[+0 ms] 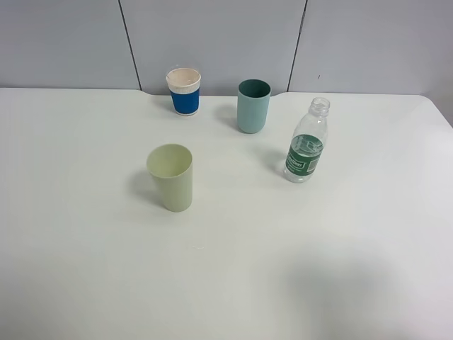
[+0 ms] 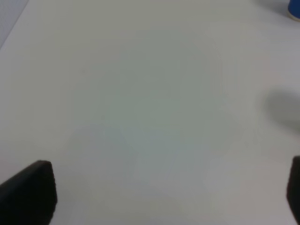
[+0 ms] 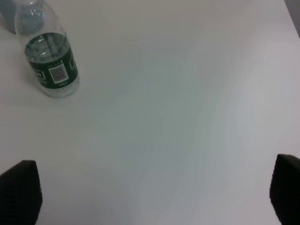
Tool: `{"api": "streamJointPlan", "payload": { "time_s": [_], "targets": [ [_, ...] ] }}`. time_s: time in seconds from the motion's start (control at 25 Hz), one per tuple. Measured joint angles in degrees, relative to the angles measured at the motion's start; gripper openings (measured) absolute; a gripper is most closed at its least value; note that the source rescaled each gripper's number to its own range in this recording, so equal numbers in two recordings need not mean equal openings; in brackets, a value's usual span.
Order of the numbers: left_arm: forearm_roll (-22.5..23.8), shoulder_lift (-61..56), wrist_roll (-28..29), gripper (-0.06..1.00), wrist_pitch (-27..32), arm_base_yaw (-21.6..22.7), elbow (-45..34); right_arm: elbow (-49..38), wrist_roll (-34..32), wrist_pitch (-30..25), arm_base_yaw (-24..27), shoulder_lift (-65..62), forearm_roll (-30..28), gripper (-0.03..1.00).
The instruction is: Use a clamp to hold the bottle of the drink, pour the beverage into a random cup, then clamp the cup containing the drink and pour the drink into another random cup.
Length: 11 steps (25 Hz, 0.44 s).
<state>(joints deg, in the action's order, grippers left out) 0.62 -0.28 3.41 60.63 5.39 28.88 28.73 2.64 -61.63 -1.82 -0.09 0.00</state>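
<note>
A smooth, matte white table [image 1: 85, 269] carries four upright vessels, none touching another. Nearest the front stands the pale yellow-green cup [image 1: 170, 177], a plain tapered plastic tumbler without a handle, its open mouth wider than its base; from above its inside looks uniformly pale and whether it holds liquid cannot be told. Behind it, toward the grey panelled wall [image 1: 212, 35], sits a white cup with a blue band [image 1: 184, 91] round its lower half, and just to that cup's right a teal cup [image 1: 253, 105], a nearly straight-sided cylinder with a dark interior. To the right of the teal cup and a little nearer the front stands the bottle [image 1: 307, 141], clear ribbed plastic with a narrow uncapped neck and a dark green label wrapped round its middle; clear liquid [image 3: 55, 90] shows below the label. In the right wrist view the bottle appears near a corner, its label bearing a white barcode patch, well apart from the right gripper [image 3: 154, 197], whose dark, finely textured fingertips [image 3: 21, 192] sit at opposite edges of the picture, spread wide with only bare table between them. The left gripper [image 2: 168, 194] is likewise released, its black blocky fingertips [image 2: 33, 192] far apart over blank tabletop, grasping nothing.
</note>
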Motion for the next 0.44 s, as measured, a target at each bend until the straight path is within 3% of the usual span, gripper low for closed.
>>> {"api": "streamJointPlan", "payload": {
  "time_s": [0.44],
  "targets": [
    [0.0, 0.0, -0.1, 1.00, 0.0, 0.0, 0.0, 0.0, 0.0, 0.0, 0.0, 0.0, 0.0, 0.93]
  ]
}}
